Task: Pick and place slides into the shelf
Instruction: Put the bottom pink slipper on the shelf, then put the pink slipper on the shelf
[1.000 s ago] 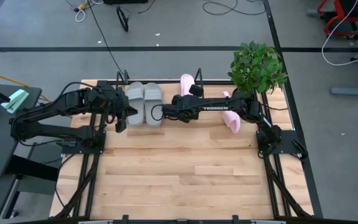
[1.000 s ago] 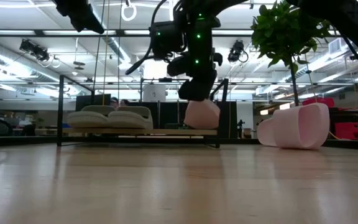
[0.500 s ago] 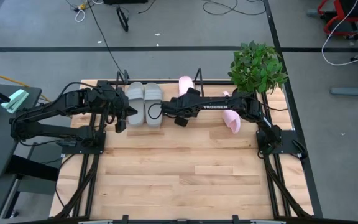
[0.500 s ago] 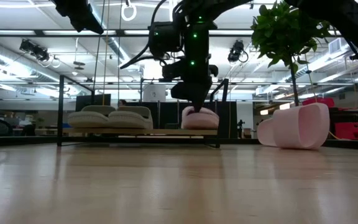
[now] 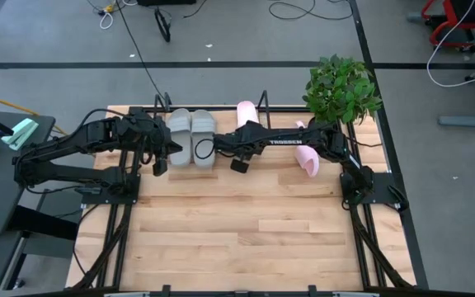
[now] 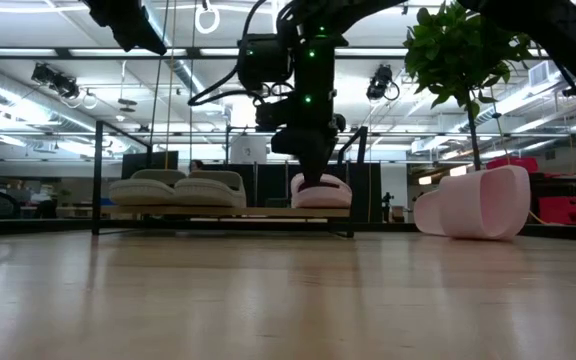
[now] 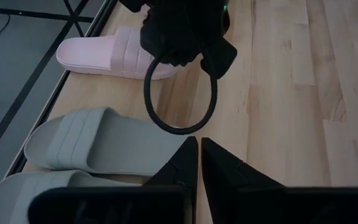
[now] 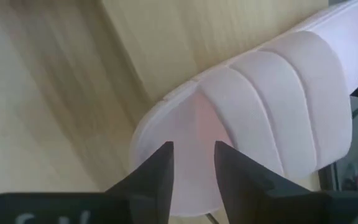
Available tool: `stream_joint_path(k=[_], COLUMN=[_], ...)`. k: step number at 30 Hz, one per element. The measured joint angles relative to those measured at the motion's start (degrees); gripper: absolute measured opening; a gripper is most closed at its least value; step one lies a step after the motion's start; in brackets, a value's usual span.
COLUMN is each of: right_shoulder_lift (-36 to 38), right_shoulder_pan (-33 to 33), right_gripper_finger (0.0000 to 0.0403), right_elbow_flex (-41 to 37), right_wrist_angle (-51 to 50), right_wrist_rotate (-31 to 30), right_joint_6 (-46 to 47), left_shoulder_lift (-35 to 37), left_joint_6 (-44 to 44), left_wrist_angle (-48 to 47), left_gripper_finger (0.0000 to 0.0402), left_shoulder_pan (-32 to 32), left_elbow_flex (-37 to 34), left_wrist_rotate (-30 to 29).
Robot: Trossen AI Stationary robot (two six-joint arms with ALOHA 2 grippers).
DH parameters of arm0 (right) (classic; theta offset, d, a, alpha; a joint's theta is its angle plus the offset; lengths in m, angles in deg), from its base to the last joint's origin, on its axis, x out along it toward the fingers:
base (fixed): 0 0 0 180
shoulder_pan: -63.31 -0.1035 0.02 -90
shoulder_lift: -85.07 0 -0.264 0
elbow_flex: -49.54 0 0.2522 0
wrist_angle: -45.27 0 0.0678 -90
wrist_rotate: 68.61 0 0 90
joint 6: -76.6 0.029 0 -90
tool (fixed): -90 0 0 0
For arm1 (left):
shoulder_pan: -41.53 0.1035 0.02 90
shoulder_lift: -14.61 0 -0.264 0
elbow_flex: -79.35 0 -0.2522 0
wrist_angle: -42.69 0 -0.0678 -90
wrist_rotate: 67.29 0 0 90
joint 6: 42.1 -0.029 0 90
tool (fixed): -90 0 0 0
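Two grey slides [image 5: 191, 136] lie side by side on the low black wire shelf [image 5: 262, 100] at the table's far edge. A pink slide [image 5: 246, 112] lies flat on the shelf to their right. My right gripper [image 8: 192, 155] stands open just above that slide's near end [image 6: 320, 190], pointing steeply down. The other pink slide [image 5: 307, 158] rests on its side on the table, right of the shelf [image 6: 478, 203]. My left gripper [image 7: 197, 144] hovers shut over the table, near the grey slides' near ends, holding nothing. My right gripper comes from above at the pink slide's near end, beside the ribbed strap [image 8: 272, 99]. Its two fingertips [image 8: 165, 155] stand apart over that end. I cannot tell whether they touch it. The slide lies flat on the shelf.
A potted green plant [image 5: 342, 87] stands at the table's far right corner, behind the loose pink slide. The right arm's black cable loop [image 7: 180, 93] hangs beside the grey slides. Bare wooden table [image 5: 237, 231] stretches toward the near edge.
My right gripper has turned its wrist and tipped steeper. The pink slide, which hung tilted from it a second ago, has come down and now lies flat on the shelf beside the grey pair.
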Motion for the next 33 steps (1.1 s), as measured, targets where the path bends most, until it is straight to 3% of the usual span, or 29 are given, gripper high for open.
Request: stream_joint_path(k=[8, 17, 22, 26, 33], right_shoulder_lift=[1.6, 5.9, 10.6, 14.2, 21.7], right_shoulder_pan=[-1.7, -9.0, -13.6, -16.9, -21.7], right_gripper_finger=[0.0152, 0.0154, 0.0154, 0.0151, 0.0141], right_elbow_flex=[5.6, 8.8, 4.4, -1.9, -21.2], right_wrist_angle=[-4.0, -21.5, -21.2, -20.2, -21.1], right_wrist_rotate=[0.2, 1.5, 1.1, -2.0, -3.7], right_joint_6=[-2.1, 5.1, 13.4, 25.0, 42.3], left_shoulder_lift=[0.0, 0.0, 0.0, 0.0, 0.0], left_joint_6=[-0.2, -0.2, -0.2, -0.3, -0.3], left_wrist_angle=[-0.2, -1.3, -1.0, -0.9, -0.9], left_gripper_finger=[0.0038, 0.0028, 0.0023, 0.0029, 0.0039], left_shoulder_pan=[0.0, 0.0, 0.1, 0.0, 0.0], left_elbow_flex=[0.0, 0.0, 0.0, 0.0, 0.0], left_wrist_rotate=[0.0, 0.0, 0.0, -0.5, -1.4])
